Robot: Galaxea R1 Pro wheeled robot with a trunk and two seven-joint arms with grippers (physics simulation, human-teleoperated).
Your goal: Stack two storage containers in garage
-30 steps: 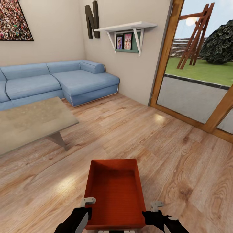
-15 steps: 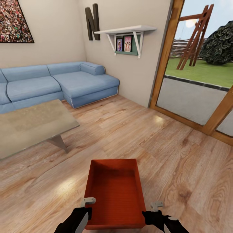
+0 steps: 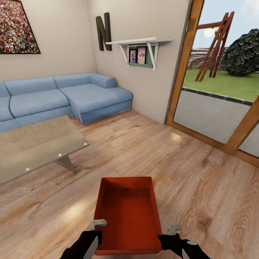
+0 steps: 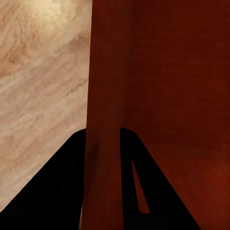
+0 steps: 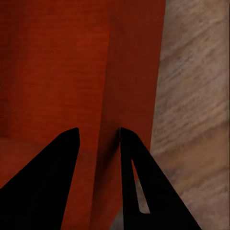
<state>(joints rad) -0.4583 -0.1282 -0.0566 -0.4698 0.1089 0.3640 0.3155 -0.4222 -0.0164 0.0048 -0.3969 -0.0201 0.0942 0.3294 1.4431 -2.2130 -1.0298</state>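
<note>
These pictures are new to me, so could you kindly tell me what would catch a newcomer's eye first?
First comes the orange-red storage container, empty and held low in front of the robot, with the left gripper and the right gripper each clamped on a side wall. Behind it spread the light wood plank floor and the blue corner sofa by the far wall, and wood-framed glass doors open onto a garden at right.

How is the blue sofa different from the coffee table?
The sofa is blue, soft-looking and L-shaped, tucked into the corner against both walls. The coffee table is a flat, pale slab on an angled leg, standing out on the wood floor. Both stand on that floor, and nothing lies on either.
</note>
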